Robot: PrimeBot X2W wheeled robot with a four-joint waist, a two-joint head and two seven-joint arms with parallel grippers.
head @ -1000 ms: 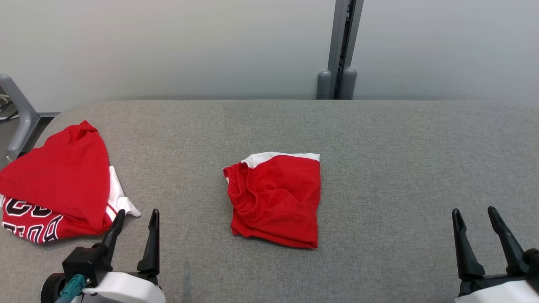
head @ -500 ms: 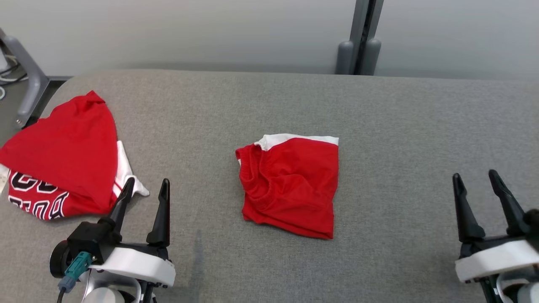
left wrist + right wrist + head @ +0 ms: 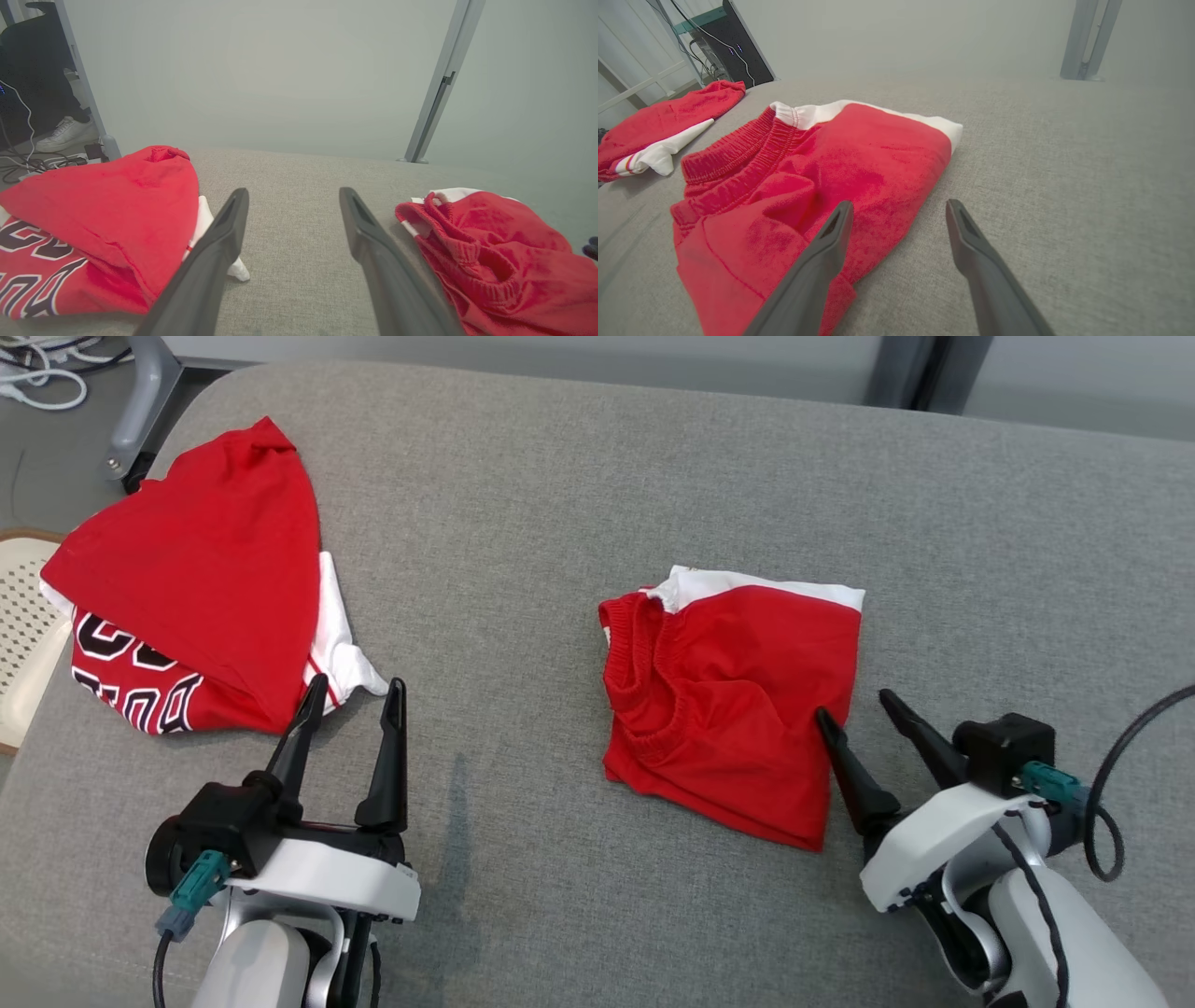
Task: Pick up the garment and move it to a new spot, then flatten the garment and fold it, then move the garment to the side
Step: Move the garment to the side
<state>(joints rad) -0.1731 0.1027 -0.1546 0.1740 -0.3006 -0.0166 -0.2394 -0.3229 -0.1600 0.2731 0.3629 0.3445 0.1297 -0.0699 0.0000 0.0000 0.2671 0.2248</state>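
Note:
The garment (image 3: 738,700) is a folded red piece with an elastic waistband and a white band along its far edge. It lies on the grey table (image 3: 523,523) right of centre, and appears in both wrist views (image 3: 490,261) (image 3: 822,177). My right gripper (image 3: 853,703) (image 3: 899,203) is open and straddles the garment's right edge, one finger over the red cloth and one over the bare table; I cannot tell whether it touches the cloth. My left gripper (image 3: 358,683) (image 3: 293,191) is open and empty over bare table, left of the garment.
A second red jersey (image 3: 196,588) (image 3: 93,224) with black-and-white lettering and white trim lies heaped at the table's left end, just beyond my left fingertips. A cream perforated object (image 3: 19,616) sits off the left edge. A person's white shoe (image 3: 65,133) is on the floor.
The head camera has tilted down, shifting the whole picture. My right gripper has moved left, from well clear of the garment to its right edge. My left gripper stays by the jersey.

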